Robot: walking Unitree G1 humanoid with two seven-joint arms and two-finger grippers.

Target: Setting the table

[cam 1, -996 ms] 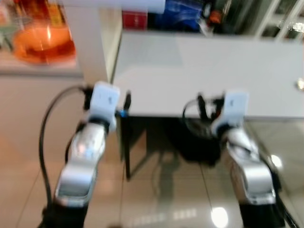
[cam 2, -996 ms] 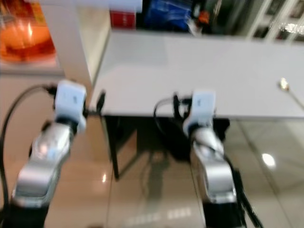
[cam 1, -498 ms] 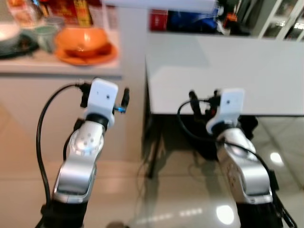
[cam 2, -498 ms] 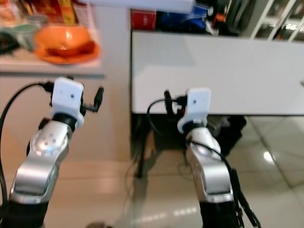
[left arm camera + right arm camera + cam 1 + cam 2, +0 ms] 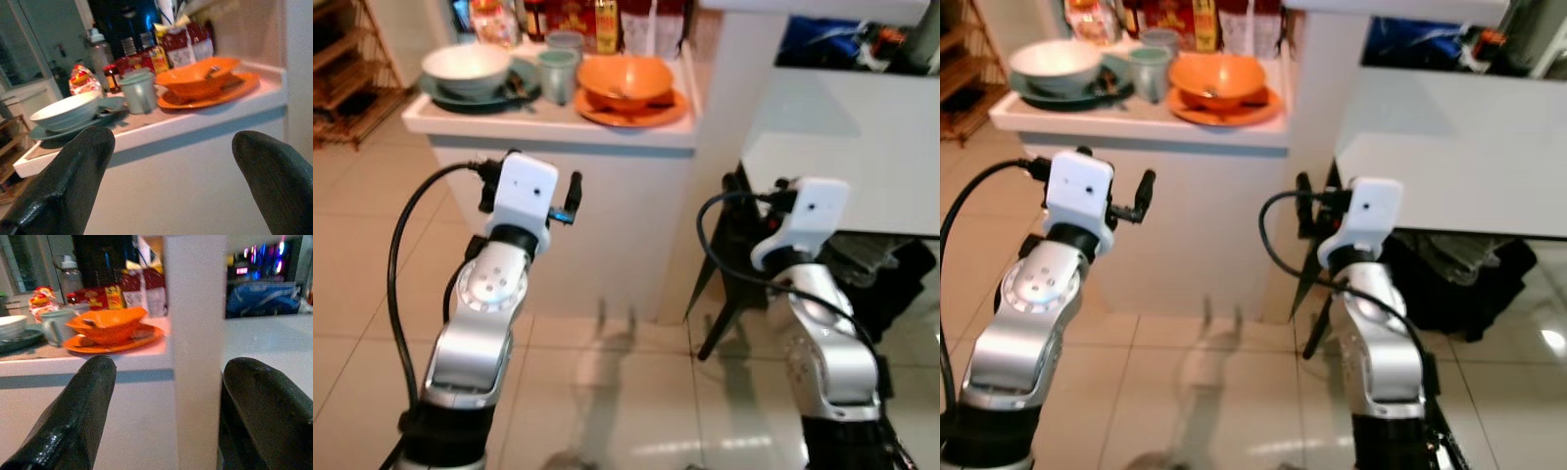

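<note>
A white counter stands ahead of me on the left. On it an orange bowl sits on an orange plate, with a pale green cup beside it and a white bowl on a dark green plate. My left gripper is raised in front of the counter's face, open, with nothing between its fingers. My right gripper is open too, facing a white pillar beside the counter. The white table lies to the right.
Red packets and bottles line the back of the counter. Black bags and a table leg sit under the white table. A wooden rack stands far left. Glossy tiled floor lies between me and the counter.
The whole view has swung left: the counter with the dishes has come into full view and the white table has slid to the right. Both arms keep the same raised pose.
</note>
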